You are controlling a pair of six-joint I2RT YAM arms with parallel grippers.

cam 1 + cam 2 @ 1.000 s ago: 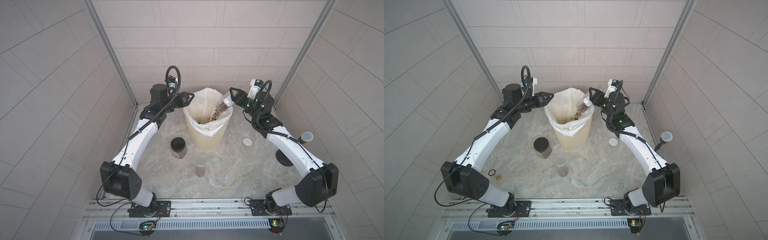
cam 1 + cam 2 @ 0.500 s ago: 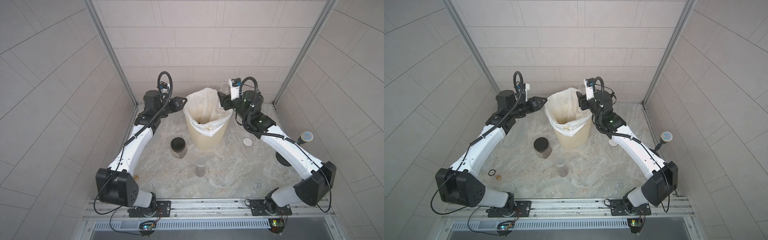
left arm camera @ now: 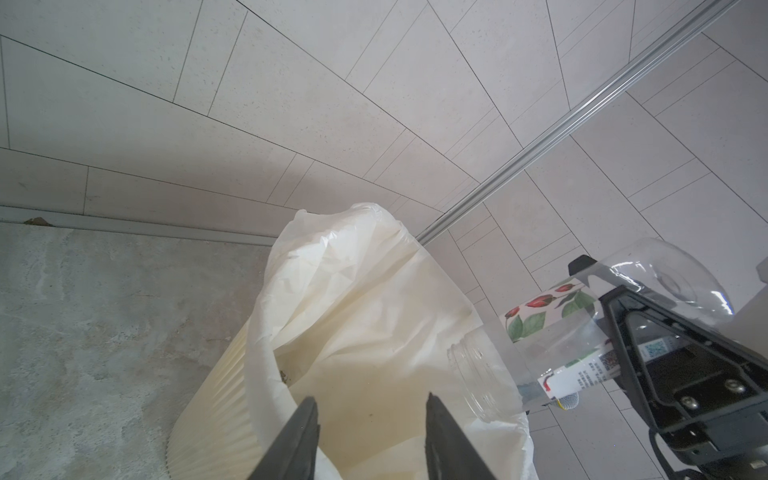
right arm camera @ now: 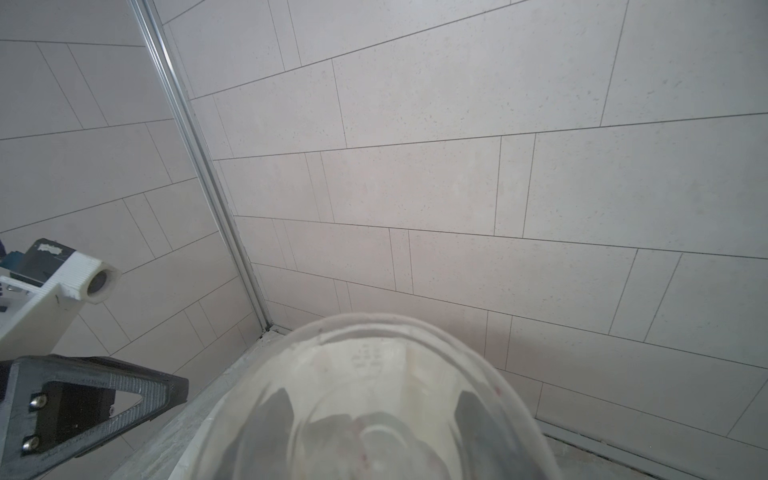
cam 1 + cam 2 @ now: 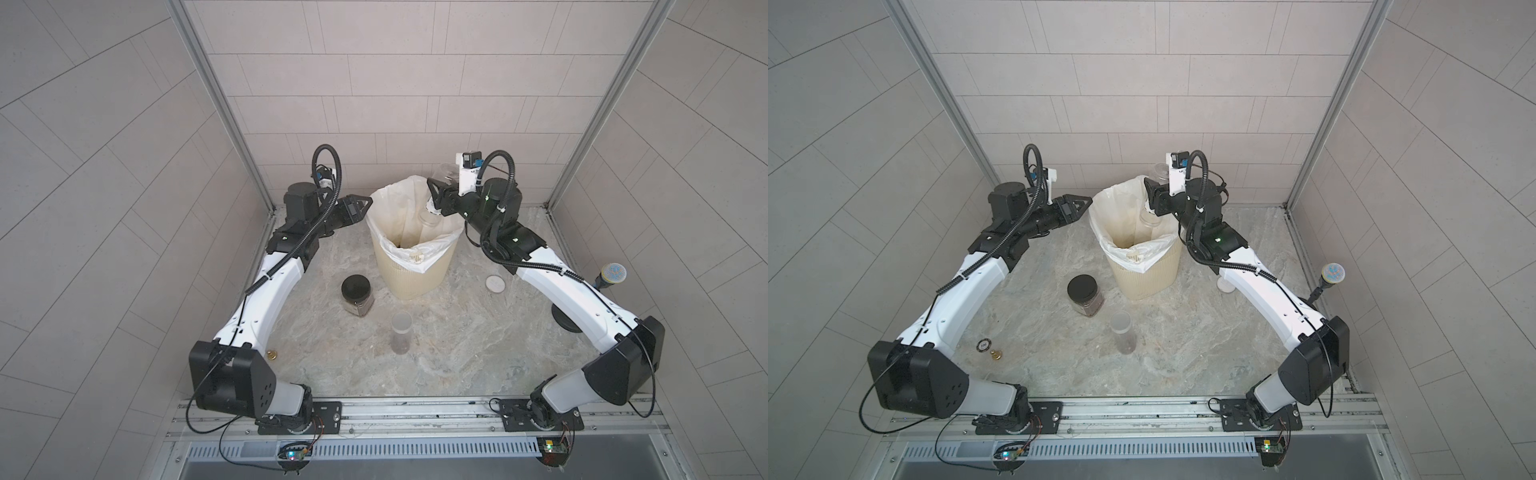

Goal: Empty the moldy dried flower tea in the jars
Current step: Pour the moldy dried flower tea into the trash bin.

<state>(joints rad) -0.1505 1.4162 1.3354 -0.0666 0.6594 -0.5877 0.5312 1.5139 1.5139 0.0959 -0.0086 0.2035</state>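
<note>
One jar of three looks emptied. Held by the right gripper (image 5: 435,198), jaws closed around its body, the labelled jar (image 3: 540,345) is tipped mouth-down over the bin (image 5: 415,278). Its open mouth sits just inside the white liner (image 5: 399,203), near the rim. In the left wrist view the jar walls are clear with nothing dark inside, so it is empty as far as I can tell. The right wrist view looks in through the jar's base and shows only clear plastic and the dark jaws behind it.

Its white lid (image 5: 495,284) lies flat on the table beside the right arm, well apart from the bin.

The dried flower tea (image 5: 360,309) shows as a dark layer low in the black-lidded jar (image 5: 356,293), which stands upright in front of the bin with its lid on. More of it sits in the lower part of the tall slim cylinder (image 5: 401,338), upright and nearer the robot's base. The cylinder's top looks cloudy, so I cannot tell whether it is capped. There is a brownish patch deep in the liner, but the amount is hidden.

The left gripper (image 3: 370,403) has its jaws partway apart with nothing between them. It hovers just beside the bin's rim, on the side opposite the jar.

Judgement: roughly a third done. Left to do — set the empty jar down, then open and tip the other two.
</note>
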